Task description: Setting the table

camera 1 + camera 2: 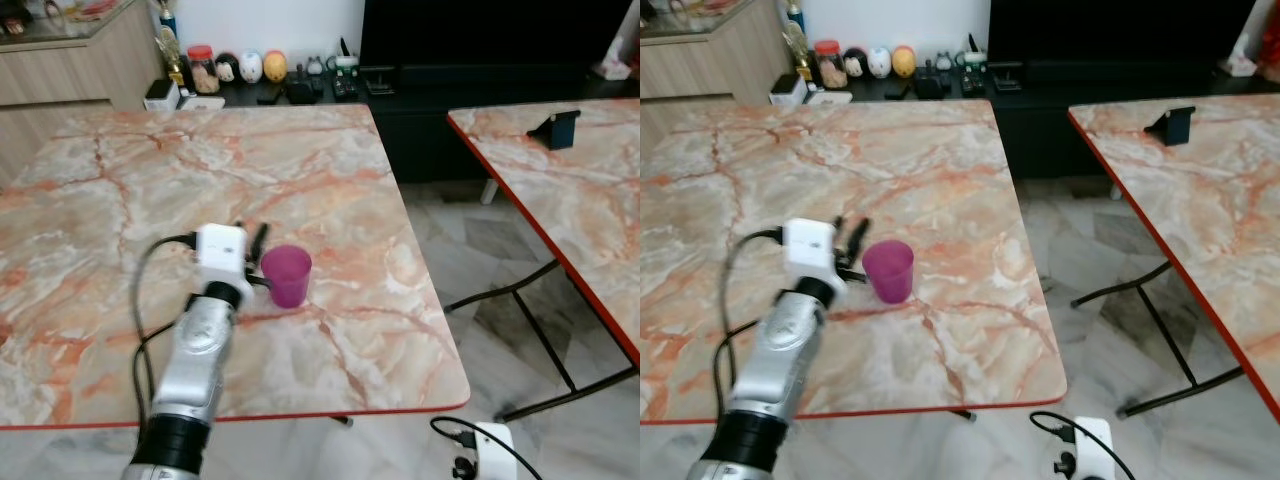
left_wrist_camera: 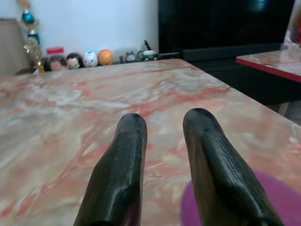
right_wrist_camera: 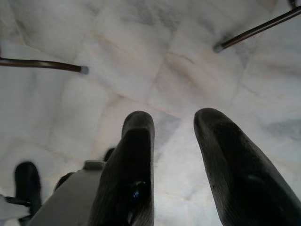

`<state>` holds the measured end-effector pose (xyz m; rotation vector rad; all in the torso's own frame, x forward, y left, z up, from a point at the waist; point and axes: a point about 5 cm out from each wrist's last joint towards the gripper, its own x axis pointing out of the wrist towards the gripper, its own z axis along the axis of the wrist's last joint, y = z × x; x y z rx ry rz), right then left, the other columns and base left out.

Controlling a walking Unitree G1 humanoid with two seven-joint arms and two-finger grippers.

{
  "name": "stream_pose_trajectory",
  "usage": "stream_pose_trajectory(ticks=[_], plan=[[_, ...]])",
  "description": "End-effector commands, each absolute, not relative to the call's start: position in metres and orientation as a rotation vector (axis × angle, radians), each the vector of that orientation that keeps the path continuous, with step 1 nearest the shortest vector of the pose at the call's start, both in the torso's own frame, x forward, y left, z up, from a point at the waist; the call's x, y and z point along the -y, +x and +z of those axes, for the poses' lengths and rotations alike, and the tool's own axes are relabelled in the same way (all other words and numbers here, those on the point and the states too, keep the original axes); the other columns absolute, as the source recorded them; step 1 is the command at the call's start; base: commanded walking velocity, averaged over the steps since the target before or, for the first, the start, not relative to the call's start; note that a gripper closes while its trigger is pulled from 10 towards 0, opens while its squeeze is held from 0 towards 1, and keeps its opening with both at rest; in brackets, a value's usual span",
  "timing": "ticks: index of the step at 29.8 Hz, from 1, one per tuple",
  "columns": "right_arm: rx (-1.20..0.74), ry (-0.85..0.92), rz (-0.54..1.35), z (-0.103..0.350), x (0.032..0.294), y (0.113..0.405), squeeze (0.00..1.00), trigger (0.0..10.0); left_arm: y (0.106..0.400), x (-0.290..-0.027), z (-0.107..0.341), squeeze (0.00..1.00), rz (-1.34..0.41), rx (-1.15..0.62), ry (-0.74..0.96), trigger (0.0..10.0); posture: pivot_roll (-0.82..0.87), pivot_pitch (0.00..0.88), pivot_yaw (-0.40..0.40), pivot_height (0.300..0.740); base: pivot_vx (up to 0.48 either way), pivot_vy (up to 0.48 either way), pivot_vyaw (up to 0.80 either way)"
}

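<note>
Marble table (image 1: 330,180): left claw (image 1: 255,250) partly hides purple cup (image 1: 287,276).

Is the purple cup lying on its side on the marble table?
No, the purple cup stands upright on the marble table, open mouth up, just beside the left gripper.

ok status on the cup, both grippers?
Left gripper open over the table, beside purple cup, not gripping. Right gripper open, idle above the floor. Nothing else near the cup.

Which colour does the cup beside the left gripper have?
The cup is purple, or magenta. It shows best in the left eye view, beside the left gripper.
</note>
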<state>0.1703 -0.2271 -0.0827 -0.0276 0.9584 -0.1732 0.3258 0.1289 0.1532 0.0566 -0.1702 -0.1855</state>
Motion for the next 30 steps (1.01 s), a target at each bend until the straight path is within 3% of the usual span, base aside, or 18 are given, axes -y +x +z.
stream_pose_trajectory(ticks=[1,3,4,5,6,12,20,30], plan=[[-0.977,-0.034,-0.150,-0.085,0.223,0.168,0.00,10.0,0.328,-0.137,0.158,0.00,-0.157,0.157,0.018,10.0,0.11,0.000,-0.034,0.707,0.000,0.000,0.00],[-0.979,-0.041,-0.138,-0.085,0.223,0.168,0.00,10.0,0.331,-0.136,0.164,0.00,-0.151,0.125,-0.078,10.0,0.11,0.000,-0.033,0.707,0.000,0.000,0.00],[-0.980,-0.042,-0.137,-0.085,0.223,0.168,0.00,10.0,0.332,-0.136,0.166,0.20,-0.149,0.117,-0.101,10.0,0.12,0.000,-0.034,0.707,0.000,0.000,0.00],[-0.980,-0.041,-0.137,-0.085,0.223,0.168,0.00,10.0,0.332,-0.134,0.169,0.20,-0.162,0.121,-0.126,10.0,0.12,0.000,-0.034,0.707,0.000,0.000,0.00],[-0.982,-0.044,-0.134,-0.085,0.223,0.168,0.00,10.0,0.333,-0.132,0.174,1.00,-0.180,0.127,-0.123,10.0,0.12,0.000,-0.034,0.707,0.000,0.000,0.00],[-0.991,-0.057,-0.117,-0.085,0.222,0.169,0.00,10.0,0.336,-0.128,0.183,1.00,-0.226,0.095,-0.061,10.0,0.12,0.000,-0.035,0.707,0.000,0.000,0.00],[-0.997,-0.065,-0.108,-0.085,0.223,0.170,0.00,10.0,0.337,-0.118,0.193,1.00,-0.311,-0.003,-0.211,10.0,0.12,0.000,-0.034,0.707,0.000,0.000,0.00],[-0.998,-0.069,-0.098,-0.084,0.223,0.170,0.00,10.0,0.335,-0.114,0.178,1.00,-0.334,-0.186,-0.086,10.0,0.12,0.000,-0.037,0.707,0.000,0.000,0.00]])
